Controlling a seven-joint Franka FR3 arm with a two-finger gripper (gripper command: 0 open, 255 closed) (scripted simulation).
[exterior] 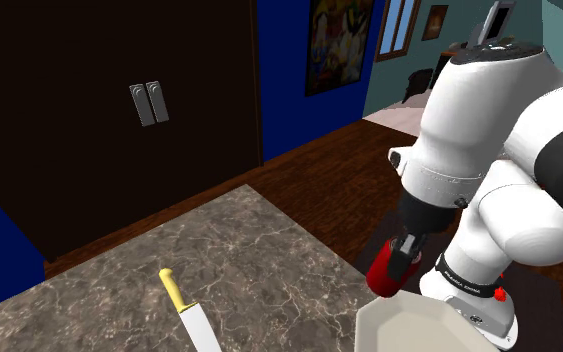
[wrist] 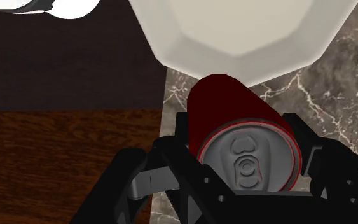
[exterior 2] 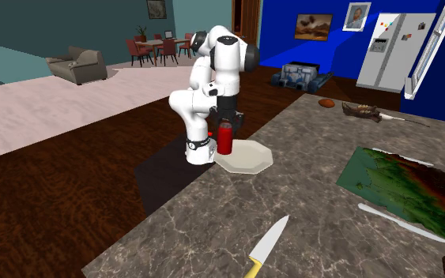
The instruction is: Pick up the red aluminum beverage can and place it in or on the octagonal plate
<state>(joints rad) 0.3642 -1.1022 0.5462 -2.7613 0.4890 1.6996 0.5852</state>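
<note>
The gripper [wrist: 242,143] is closed on the red can [wrist: 225,105]. In the wrist view a black finger [wrist: 181,130] presses each side of the can just below its silver top, with no gap showing. The pick-up part of the task therefore looks done, as far as the grasp goes. I cannot tell whether the can's base is clear of the worktop [wrist: 339,95] or resting on it. In the shoulder view the can [exterior: 387,272] hangs under the gripper at the worktop's edge nearest the stand.

Just beside the can lies the white octagonal plate [wrist: 234,38]. In the wrist view the can's far end meets the plate's rim. In the second exterior view the can [exterior 2: 224,140] stands at the rim of the plate [exterior 2: 248,158] on the arm's side, not over its middle. The plate holds nothing. What is left, by my reading, is the placing: a short carry over the rim to the flat middle, setting the can down upright, and letting go.

Farther along the worktop a knife [exterior 2: 266,249] with a yellow handle lies well apart from the plate and out of the way, and off to the side of it is a green and brown mat [exterior 2: 402,185]
</note>
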